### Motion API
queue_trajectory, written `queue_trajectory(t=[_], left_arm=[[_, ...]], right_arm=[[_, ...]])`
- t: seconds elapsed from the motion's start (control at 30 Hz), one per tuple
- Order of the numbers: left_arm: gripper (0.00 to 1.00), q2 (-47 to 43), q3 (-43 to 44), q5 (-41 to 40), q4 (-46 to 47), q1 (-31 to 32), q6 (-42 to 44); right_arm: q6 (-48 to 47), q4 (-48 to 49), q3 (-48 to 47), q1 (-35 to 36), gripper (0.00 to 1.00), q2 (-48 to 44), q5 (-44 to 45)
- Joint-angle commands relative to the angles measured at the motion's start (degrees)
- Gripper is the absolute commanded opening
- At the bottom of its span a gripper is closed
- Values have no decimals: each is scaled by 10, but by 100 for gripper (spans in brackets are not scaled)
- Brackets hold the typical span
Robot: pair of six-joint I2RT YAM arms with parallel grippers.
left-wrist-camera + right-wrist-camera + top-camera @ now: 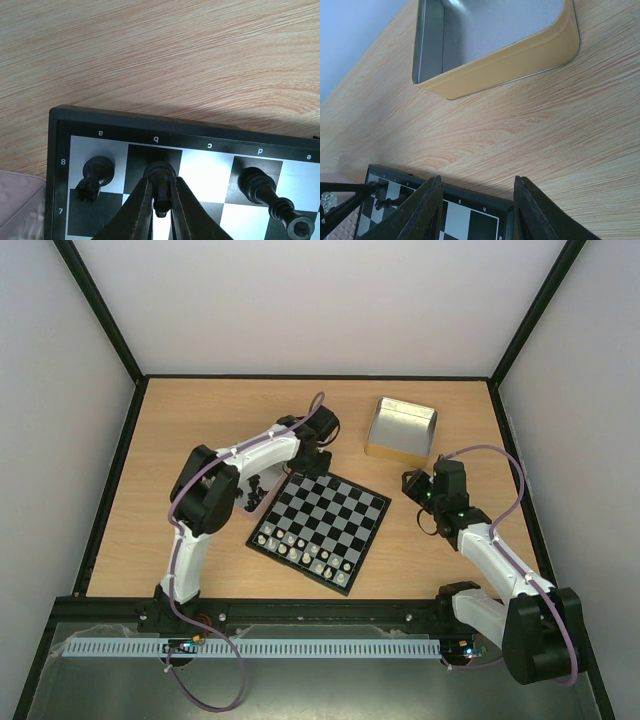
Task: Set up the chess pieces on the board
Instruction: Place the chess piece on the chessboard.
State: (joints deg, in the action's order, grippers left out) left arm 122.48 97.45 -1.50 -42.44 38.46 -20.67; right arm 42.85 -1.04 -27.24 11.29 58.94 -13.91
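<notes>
**Seating a black piece on the far row**

Left gripper (pixel 161 189) pinches a black piece (pixel 159 172) between closed fingers (pixel 142 200). The piece's base is over the dark b square in row eight of the board (pixel 130 131). Whether the base sits flat cannot be told. Done well, the step likely calls for centring it, letting go only once it stands, then lifting straight up so the fingers miss the a-file piece (pixel 97 172) just beside. The d-file piece (pixel 260 187) stands farther off. Right gripper (pixel 477 186) hangs open above the table (pixel 545 130) by the board's edge, holding nothing, with the tray (pixel 510 60) beyond.
</notes>
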Motion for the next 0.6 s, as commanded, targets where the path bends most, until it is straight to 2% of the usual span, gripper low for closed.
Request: queue_trajectory(t=[0.0, 0.33, 0.43, 0.57], left_arm=[[11, 12, 19, -1, -19, 1, 5], [15, 24, 16, 1, -33, 2, 6], [19, 25, 16, 6, -33, 2, 8], [30, 17, 19, 12, -33, 5, 11]], right_arm=[[-7, -9, 0, 2, 40, 3, 12], [-7, -10, 4, 2, 40, 0, 12], [-7, -9, 3, 2, 40, 0, 11], [-5, -11, 3, 2, 40, -3, 11]])
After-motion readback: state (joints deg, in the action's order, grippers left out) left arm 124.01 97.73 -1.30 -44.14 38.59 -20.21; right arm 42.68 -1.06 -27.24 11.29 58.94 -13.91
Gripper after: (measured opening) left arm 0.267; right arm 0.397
